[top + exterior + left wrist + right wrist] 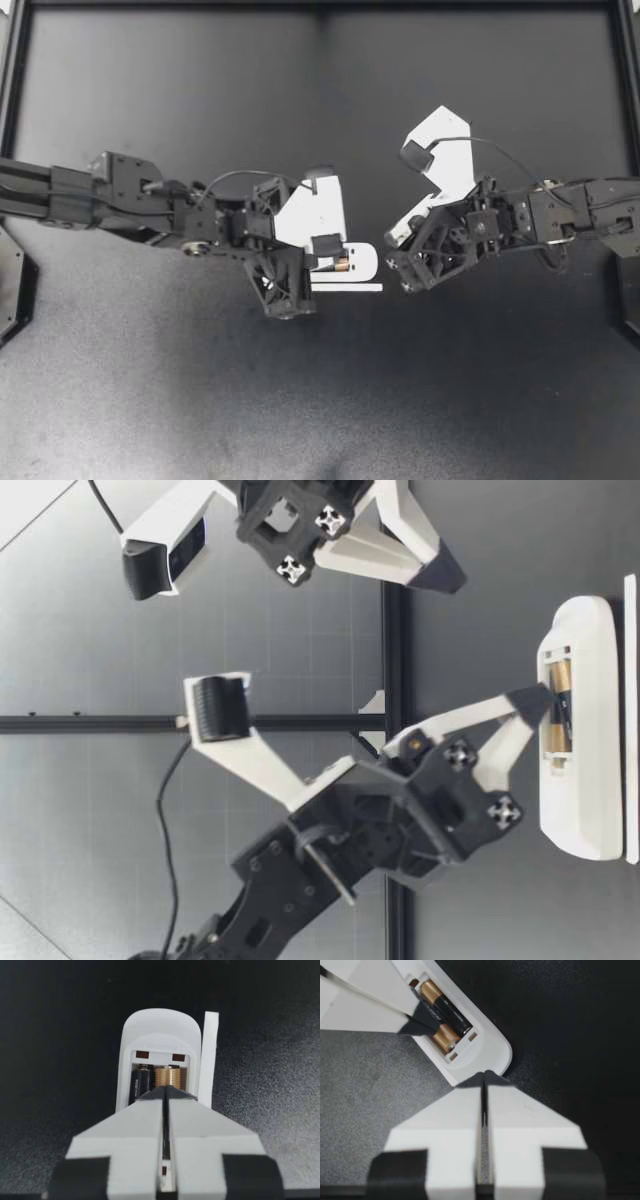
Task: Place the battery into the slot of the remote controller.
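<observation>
Top view: battery (341, 265) half-hidden under left pincer (332, 258)

Place: probably a robotics lab bench.
Surface: matte black tabletop (150, 400).
Border: black frame rail (200, 4) at 12 o'clock.
Backdrop: pale gridded panel (100, 810).

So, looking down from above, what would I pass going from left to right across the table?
My left arm → my left claw → the remote controller → my right claw → my right arm.
</observation>
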Controlling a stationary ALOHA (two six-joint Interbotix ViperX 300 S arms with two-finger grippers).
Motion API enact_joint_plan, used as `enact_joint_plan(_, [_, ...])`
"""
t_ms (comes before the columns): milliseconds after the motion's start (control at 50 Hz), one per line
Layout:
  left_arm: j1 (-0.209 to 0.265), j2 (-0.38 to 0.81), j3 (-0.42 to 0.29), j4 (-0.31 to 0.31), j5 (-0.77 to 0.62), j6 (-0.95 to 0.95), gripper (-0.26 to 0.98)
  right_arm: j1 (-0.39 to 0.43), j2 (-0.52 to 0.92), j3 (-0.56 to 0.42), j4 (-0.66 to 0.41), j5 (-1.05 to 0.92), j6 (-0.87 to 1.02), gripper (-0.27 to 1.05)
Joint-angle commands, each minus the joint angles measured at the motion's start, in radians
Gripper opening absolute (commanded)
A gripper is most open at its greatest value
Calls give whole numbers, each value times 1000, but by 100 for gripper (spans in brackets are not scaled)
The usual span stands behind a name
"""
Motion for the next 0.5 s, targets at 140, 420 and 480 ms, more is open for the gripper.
enact_joint_plan(140, [3,37,-28,0,6,-6,-14,5,-14,3,-3,-32,0,-16])
enact_joint_plan(420, [2,-63,-12,2,17,-12,-14,5,-32,-5,-49,-44,-6,-16])
enact_joint_plan(480, [2,-100,-3,2,11,-12,-14,5,-48,-6,-91,-48,-5,-16])
